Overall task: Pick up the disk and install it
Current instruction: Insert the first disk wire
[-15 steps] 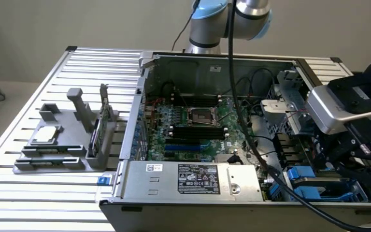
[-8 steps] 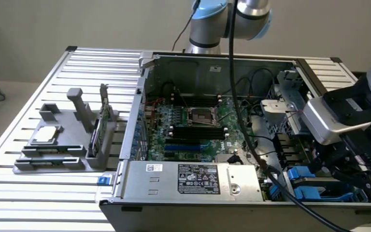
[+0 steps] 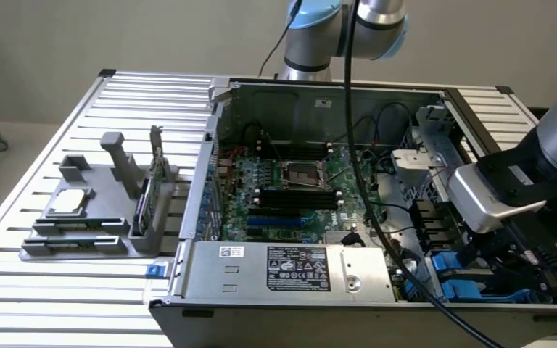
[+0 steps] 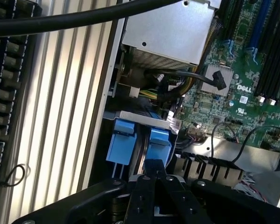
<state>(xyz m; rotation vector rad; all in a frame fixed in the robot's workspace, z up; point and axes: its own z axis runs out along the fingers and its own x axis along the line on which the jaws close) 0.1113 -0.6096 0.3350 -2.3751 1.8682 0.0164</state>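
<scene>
The disk (image 4: 141,143) stands edge-on in the drive bay at the front corner of the open computer case, on the exterior view's right. Its blue rail frame (image 3: 472,288) shows as two blue tabs with a silver-grey strip across them. My gripper (image 4: 154,167) reaches down to it, and its black fingers (image 4: 148,186) are drawn together at the frame's far blue tab. In the exterior view the fingers show below the wrist housing (image 3: 492,196).
The power supply box (image 3: 289,270) lies right beside the bay, with cable bundles (image 4: 177,84) between them. The motherboard (image 3: 298,188) fills the case floor. A grey fixture (image 3: 85,217) on the slatted table holds a small silver chip and an upright green card. A thick black cable (image 4: 84,21) hangs overhead.
</scene>
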